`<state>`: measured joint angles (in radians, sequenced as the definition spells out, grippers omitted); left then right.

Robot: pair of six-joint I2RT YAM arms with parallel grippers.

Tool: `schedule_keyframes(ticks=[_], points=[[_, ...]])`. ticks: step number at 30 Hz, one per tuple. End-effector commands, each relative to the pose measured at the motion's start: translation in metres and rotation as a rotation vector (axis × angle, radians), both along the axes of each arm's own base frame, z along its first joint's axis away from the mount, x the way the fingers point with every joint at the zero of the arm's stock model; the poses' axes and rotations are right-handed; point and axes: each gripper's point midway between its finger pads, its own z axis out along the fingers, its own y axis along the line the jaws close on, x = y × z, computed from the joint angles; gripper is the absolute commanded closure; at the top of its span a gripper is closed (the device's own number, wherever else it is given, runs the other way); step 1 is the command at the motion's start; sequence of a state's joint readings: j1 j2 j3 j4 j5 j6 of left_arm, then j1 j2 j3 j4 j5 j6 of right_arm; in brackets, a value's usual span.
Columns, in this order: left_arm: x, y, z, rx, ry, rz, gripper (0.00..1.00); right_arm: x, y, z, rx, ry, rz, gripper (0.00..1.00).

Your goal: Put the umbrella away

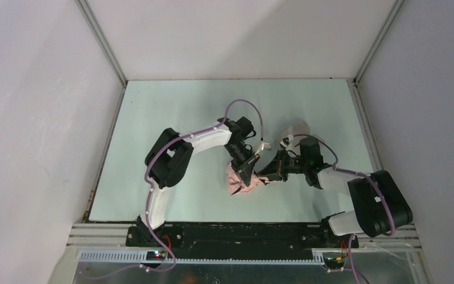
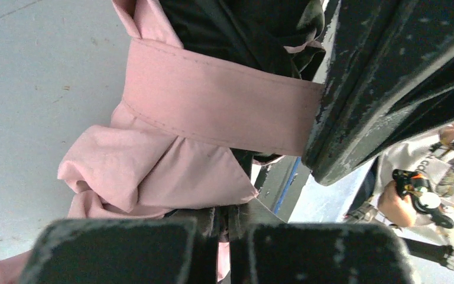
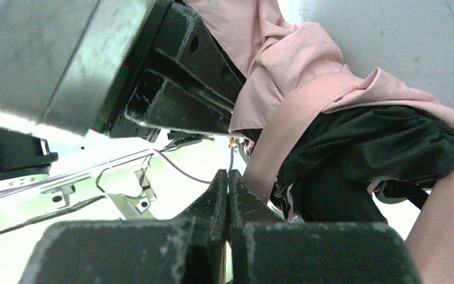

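Umbrella (image 1: 236, 183) is a crumpled salmon-pink bundle on the table (image 1: 171, 112), mid-table and a bit toward the near edge, right where my two arms meet. My left end effector (image 1: 247, 171) comes down on it from the far side. My right end effector (image 1: 267, 176) comes in from the right, tips at the bundle's right end. Both are touching or as good as, so neither arm is meaningfully nearer. In the left wrist view my left end effector (image 2: 221, 228) has its pads nearly together with a sliver of pink fabric in the slot, so I read it as pinching the umbrella cloth. The pink strap band (image 2: 224, 112) wraps across the bundle just ahead of those pads, black lining bulging past it. In the right wrist view my right end effector (image 3: 228, 177) is pressed together and I see no gap between the tips. The strap edge runs in between them from the right, held there. Long axis is hard to call from above. Going by the band, it runs crosswise to the band, roughly along my left end effector's reach. A pale curved thing (image 1: 298, 127) lies on the far side of my right wrist; I can't tell what it is. My guess is the next move hangs on the right tips gripping the strap.
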<state>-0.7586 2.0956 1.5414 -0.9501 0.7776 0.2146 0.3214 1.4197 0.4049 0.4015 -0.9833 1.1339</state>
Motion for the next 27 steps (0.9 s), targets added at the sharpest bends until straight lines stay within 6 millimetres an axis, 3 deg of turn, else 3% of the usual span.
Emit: schedule_keyframes(ticks=[1,5,9,11,14,18,27], points=[[0.026,-0.011,-0.002,-0.079,-0.026,0.080,1.00,-0.018,0.004,0.014,0.009,-0.031,0.085,1.00],[0.028,-0.017,0.002,-0.152,0.018,0.094,1.00,-0.011,0.008,0.010,0.011,-0.053,0.083,1.00],[0.045,-0.009,-0.002,-0.185,0.069,0.158,1.00,-0.007,0.014,0.016,-0.021,-0.116,0.113,1.00],[0.049,-0.005,-0.005,-0.181,0.083,0.163,1.00,-0.011,0.010,0.005,-0.132,-0.102,0.133,1.00],[0.057,-0.005,-0.012,-0.162,0.097,0.152,1.00,-0.001,0.001,-0.013,-0.258,-0.181,0.136,1.00],[0.069,-0.002,-0.024,-0.148,0.121,0.187,1.00,-0.003,-0.002,-0.040,-0.290,-0.131,0.160,1.00],[0.090,0.025,-0.059,-0.040,0.125,0.270,1.00,-0.004,-0.008,-0.082,-0.354,-0.055,0.161,1.00]])
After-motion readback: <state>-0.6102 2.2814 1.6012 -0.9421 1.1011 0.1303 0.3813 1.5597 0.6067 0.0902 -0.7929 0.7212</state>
